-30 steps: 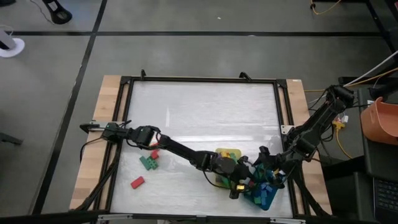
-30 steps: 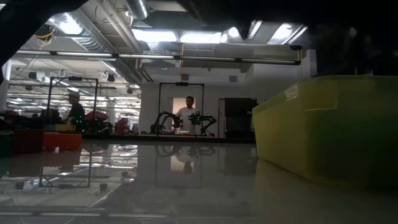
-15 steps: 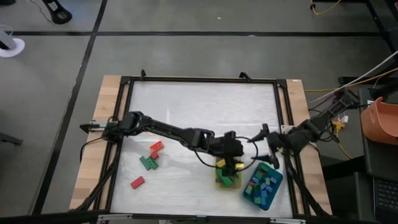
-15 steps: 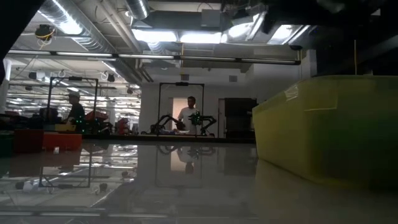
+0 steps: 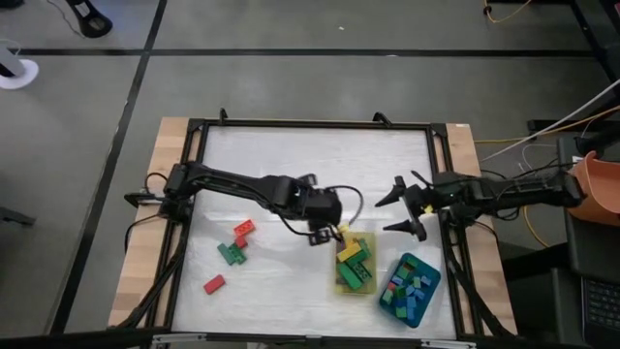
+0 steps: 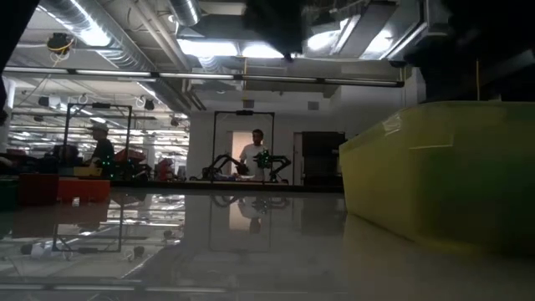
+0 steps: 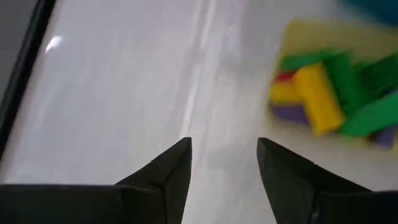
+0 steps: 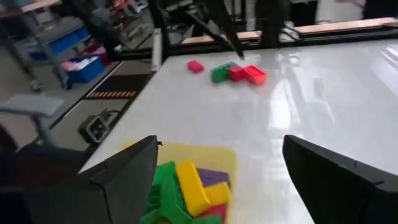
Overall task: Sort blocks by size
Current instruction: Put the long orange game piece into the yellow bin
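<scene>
White worktable [image 5: 310, 174] inside a black frame, with no readable writing, brand or label anywhere. Stretched across it from the left edge, the left arm, its left gripper [image 5: 324, 236] just beside the yellow tray [image 5: 340, 281], fingers [image 7: 168, 171] apart with nothing between them. Reaching in from the right edge, the right gripper [image 5: 402, 206], jaws spread wide and empty, above and apart from both trays. In the yellow tray, longer blocks [image 5: 356, 262], green, yellow, red and purple. Just beside it, the teal tray [image 5: 430, 291] with small blocks [image 5: 412, 289], mostly blue and green. Loose near the left side: red and green bricks [image 5: 236, 244] and one red brick [image 5: 214, 284] alone.
</scene>
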